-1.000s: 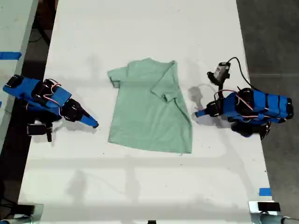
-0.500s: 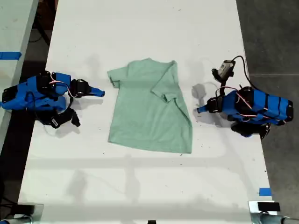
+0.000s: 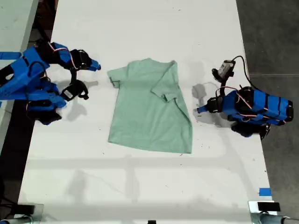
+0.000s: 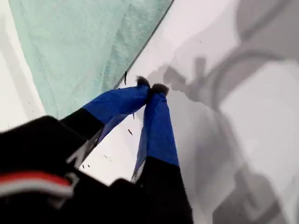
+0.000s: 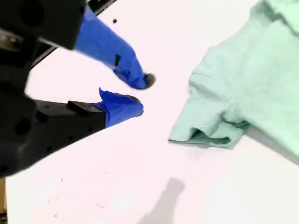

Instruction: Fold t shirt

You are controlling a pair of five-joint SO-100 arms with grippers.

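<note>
Sitting about half done: t shirt [image 3: 149, 107] showing one side folded in, other sleeve flat. First gripper [image 4: 150, 87] pinched empty, second gripper [image 5: 140, 95] gaping beside that sleeve.

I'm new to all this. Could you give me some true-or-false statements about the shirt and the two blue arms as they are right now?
1. The t shirt lies on the white table, between the two arms. True.
2. My first gripper is clamped on the shirt's hem. False: its tips are shut together on nothing, over bare table just beside the shirt's edge.
3. My second gripper has its tips apart, near the shirt's sleeve but not touching it. True.
4. Both sleeves are spread out flat. False: the sleeve on the exterior view's right is folded in over the body.
5. The shirt is bright red. False: it is pale mint green.
</note>
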